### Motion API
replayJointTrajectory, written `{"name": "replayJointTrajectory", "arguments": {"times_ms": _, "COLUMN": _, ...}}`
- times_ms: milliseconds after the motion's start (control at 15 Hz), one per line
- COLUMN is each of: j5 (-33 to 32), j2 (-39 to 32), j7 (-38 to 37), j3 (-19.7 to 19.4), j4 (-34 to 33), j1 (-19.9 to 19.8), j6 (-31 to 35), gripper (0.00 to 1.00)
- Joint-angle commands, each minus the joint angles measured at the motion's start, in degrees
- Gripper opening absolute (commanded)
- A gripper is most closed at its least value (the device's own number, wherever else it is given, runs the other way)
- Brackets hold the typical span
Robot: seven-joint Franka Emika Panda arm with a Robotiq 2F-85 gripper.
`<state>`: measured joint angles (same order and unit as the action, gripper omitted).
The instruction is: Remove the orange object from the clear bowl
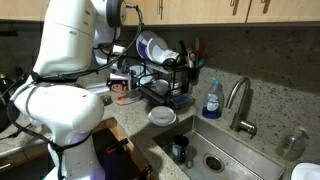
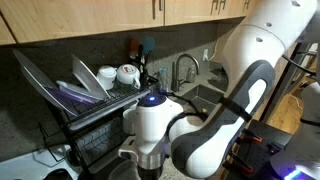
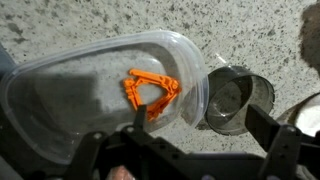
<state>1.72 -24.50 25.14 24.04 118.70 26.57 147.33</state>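
Note:
In the wrist view the clear bowl (image 3: pixel 70 95) lies on the speckled counter and fills the left and middle of the picture. The orange object (image 3: pixel 150 92), a small angular orange piece, lies inside it near its right wall. My gripper (image 3: pixel 200 122) is open and empty, hanging just above. Its left finger is over the bowl's near rim beside the orange object. Its right finger is past a small round dark cup (image 3: pixel 232 98) that touches the bowl's right side. In the second exterior view the arm hides the bowl.
A white round dish (image 1: pixel 162 117) sits by the sink (image 1: pixel 215 155). A blue soap bottle (image 1: pixel 212 100) and a faucet (image 1: pixel 240 102) stand behind the sink. A dish rack with plates (image 1: pixel 165 65) stands at the back; it also shows in an exterior view (image 2: pixel 90 90).

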Motion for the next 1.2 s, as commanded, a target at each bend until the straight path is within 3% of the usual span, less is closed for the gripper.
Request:
{"name": "replayJointTrajectory", "arguments": {"times_ms": 0, "j5": -8.14, "j2": -5.61, "j7": -8.29, "j3": -2.21, "j4": -6.13, "j1": 3.75, "j6": -2.43, "gripper": 1.0}}
{"name": "replayJointTrajectory", "arguments": {"times_ms": 400, "j5": -17.84, "j2": -11.62, "j7": -19.32, "j3": -8.37, "j4": -13.91, "j1": 10.76, "j6": -4.96, "gripper": 1.0}}
{"name": "replayJointTrajectory", "arguments": {"times_ms": 1133, "j5": -16.17, "j2": -14.08, "j7": -21.42, "j3": -10.98, "j4": -19.27, "j1": 9.62, "j6": -8.72, "gripper": 1.0}}
